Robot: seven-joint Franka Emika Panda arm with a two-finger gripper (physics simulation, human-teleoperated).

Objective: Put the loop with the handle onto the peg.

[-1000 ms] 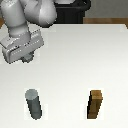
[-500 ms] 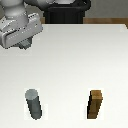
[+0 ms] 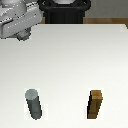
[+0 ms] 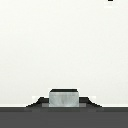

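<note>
The gripper [image 3: 22,35] is hanging high over the counter's [image 3: 70,65] far corner, well apart from the peg [image 3: 34,103] standing upright near the brown block [image 3: 96,105]. I cannot tell how its jaws are standing. The loop is showing nowhere.

Peg [image 3: 34,104] showing dark grey, its top lighter. Block [image 3: 96,104] showing brown, wood-toned. Tabletop [image 3: 75,60] reading plain off-white. Tool [image 3: 22,35] appearing light grey.
</note>
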